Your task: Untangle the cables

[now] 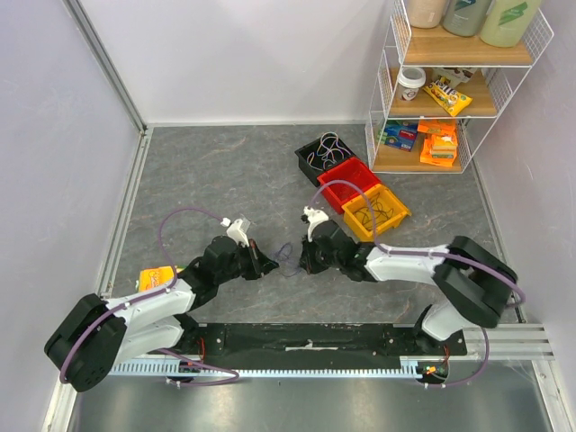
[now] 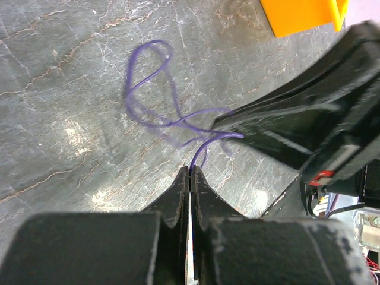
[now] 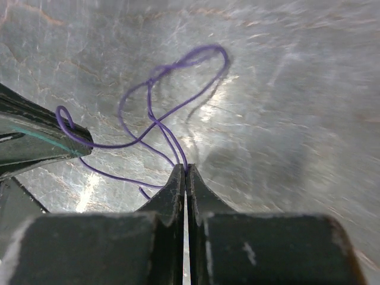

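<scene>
One thin purple cable [image 1: 285, 254] lies in loose loops on the grey table between the two grippers. In the left wrist view its loop [image 2: 146, 89] spreads ahead of my left gripper [image 2: 190, 171], which is shut on one strand. In the right wrist view the cable [image 3: 178, 71] curls away from my right gripper [image 3: 185, 169], which is shut on another strand. The two grippers face each other tip to tip, left gripper [image 1: 270, 265] and right gripper [image 1: 304, 264] a short gap apart. Each wrist view shows the other gripper's dark fingers [image 2: 285, 119] [image 3: 35, 139] pinching the cable.
A black bin [image 1: 306, 155] with more wires, a red bin [image 1: 335, 173] and a yellow bin [image 1: 401, 212] stand in a diagonal row behind the right arm. A white wire shelf [image 1: 378, 117] with snacks fills the back right corner. An orange packet [image 1: 157, 279] lies beside the left arm.
</scene>
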`<state>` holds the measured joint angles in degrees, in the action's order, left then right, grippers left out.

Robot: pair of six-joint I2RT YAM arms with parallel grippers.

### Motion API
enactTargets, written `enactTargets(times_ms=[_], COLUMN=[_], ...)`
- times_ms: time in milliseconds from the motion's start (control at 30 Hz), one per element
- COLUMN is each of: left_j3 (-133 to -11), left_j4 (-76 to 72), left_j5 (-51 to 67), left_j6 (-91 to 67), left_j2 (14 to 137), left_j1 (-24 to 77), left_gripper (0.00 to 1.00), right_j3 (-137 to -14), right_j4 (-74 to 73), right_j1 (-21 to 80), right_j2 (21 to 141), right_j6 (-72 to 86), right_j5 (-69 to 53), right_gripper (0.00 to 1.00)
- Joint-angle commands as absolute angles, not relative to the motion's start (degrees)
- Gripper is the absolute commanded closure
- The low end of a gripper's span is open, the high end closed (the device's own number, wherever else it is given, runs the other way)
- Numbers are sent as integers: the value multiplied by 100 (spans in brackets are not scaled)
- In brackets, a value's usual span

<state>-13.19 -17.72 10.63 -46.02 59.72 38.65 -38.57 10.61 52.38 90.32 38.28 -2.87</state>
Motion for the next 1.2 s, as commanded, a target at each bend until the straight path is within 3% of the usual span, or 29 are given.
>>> enactTargets(times_ms=[0,200,633,867,1167], left_j3=[-1292,-1310,-1468,-1275,-1213], left_j4=[-1960,-1609,764,1230,1538], left_j5=[1002,748,-694,-1177,-1529], left_j6=[-4737,-4808,-5053,-5326,-5370], left_j2=[5889,5591,3842,3034,2356], left_j1=[3894,3876,3885,3876,3885], left_gripper=[98,98,98,98,98], right_j3=[-4130,-4219,-4508,-4860,-4861], right_j4=[90,-1027,-2460,-3629,-3595], right_j1=[5256,5247,5247,5230,5221], right_j2=[7956,6787,5292,4791,4499], right_j6=[3236,2857,2637,3128,3217], right_j5=[1096,1995,4068,6098,5898], right_gripper=[100,100,100,100,100])
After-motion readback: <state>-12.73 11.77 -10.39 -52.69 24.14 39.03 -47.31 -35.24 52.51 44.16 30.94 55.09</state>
